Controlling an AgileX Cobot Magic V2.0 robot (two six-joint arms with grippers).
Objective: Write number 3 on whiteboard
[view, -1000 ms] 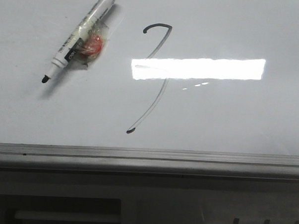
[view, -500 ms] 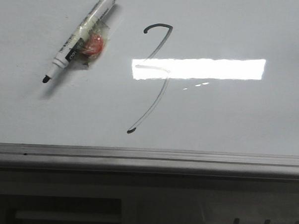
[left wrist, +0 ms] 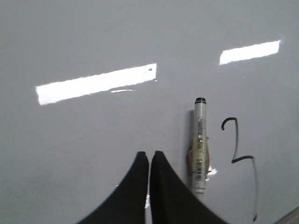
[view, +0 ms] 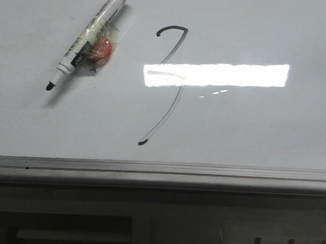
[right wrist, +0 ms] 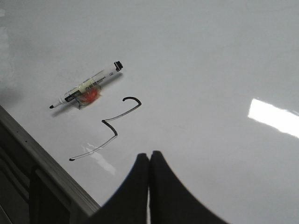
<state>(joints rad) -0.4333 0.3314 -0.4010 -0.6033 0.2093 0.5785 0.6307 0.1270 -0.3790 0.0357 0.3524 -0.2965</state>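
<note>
1. Glossy pale-grey whiteboard (view: 271, 126) fills your front view, with its grey metal frame edge (view: 161, 173) along the near side and a bright rectangular glare (view: 224, 75) across the middle.
2. You have the number 3 (view: 167, 84) drawn in thin dark marker at mid-board: hooked top, small kink where the glare begins, and a long faint tail curving down-left to a dark end dot near the frame. It reads clearly as a 3.
3. Your marker (view: 88, 40) lies flat on the board, uncapped, well to the left of the stroke, tip pointing down-left. A red lump under clear tape (view: 101, 48) is fixed to its barrel.
4. Your left gripper (left wrist: 149, 156) is empty, fingers pressed together, hanging over bare board with the marker just beside it.
5. Your right gripper (right wrist: 149, 156) is likewise empty with fingers closed up against each other, above the board near the stroke's tail, touching neither stroke nor marker.
</note>
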